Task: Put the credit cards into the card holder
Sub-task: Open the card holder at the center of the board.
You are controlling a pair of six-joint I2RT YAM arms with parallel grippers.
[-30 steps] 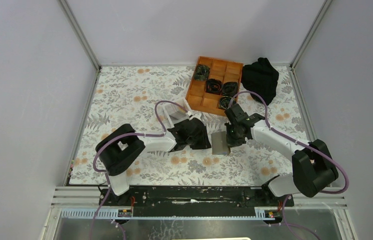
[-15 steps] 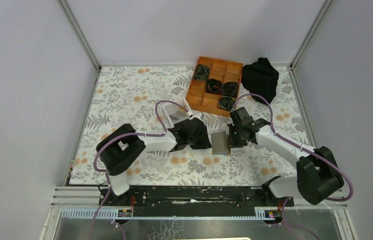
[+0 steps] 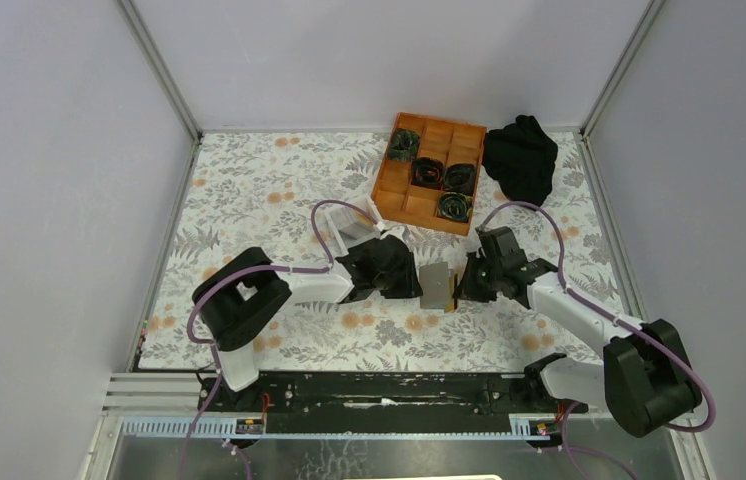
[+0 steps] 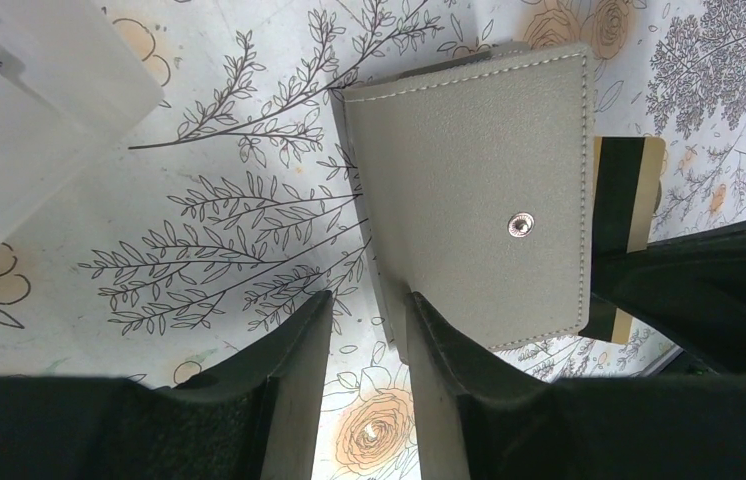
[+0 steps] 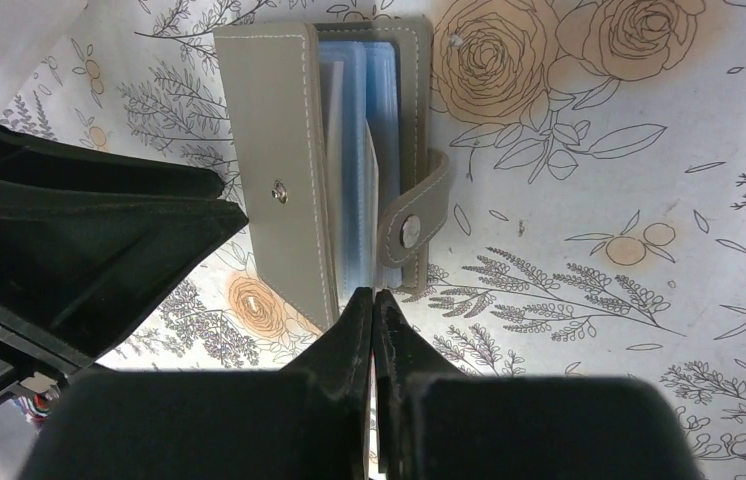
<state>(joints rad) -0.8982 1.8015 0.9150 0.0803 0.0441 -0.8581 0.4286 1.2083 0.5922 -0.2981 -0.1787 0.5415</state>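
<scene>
The grey card holder [image 3: 436, 285] stands open on the floral cloth between both grippers. Its snap-button cover [image 4: 479, 180] is at the tip of my left gripper's right finger [image 4: 439, 340]. My left gripper [image 4: 364, 310] is open, and cloth and the holder's edge show in its gap. In the right wrist view the holder [image 5: 284, 150] shows pale blue sleeves [image 5: 349, 170]. My right gripper [image 5: 374, 295] is shut on the tan-gold credit card [image 4: 646, 180], held edge-on at the sleeves' opening. In the top view the right gripper [image 3: 467, 284] sits just right of the holder. No other cards are in view.
An orange gridded tray [image 3: 429, 170] with dark coiled items sits at the back. A black cloth [image 3: 521, 155] lies to its right. A white box [image 3: 354, 225] stands behind the left gripper [image 3: 411, 282], and also shows in the left wrist view [image 4: 19, 120]. Metal frame rails border the cloth.
The right arm has turned a little, while its gripper still meets the holder from the right side. The holder looks narrower from above. The left arm has stayed put.
</scene>
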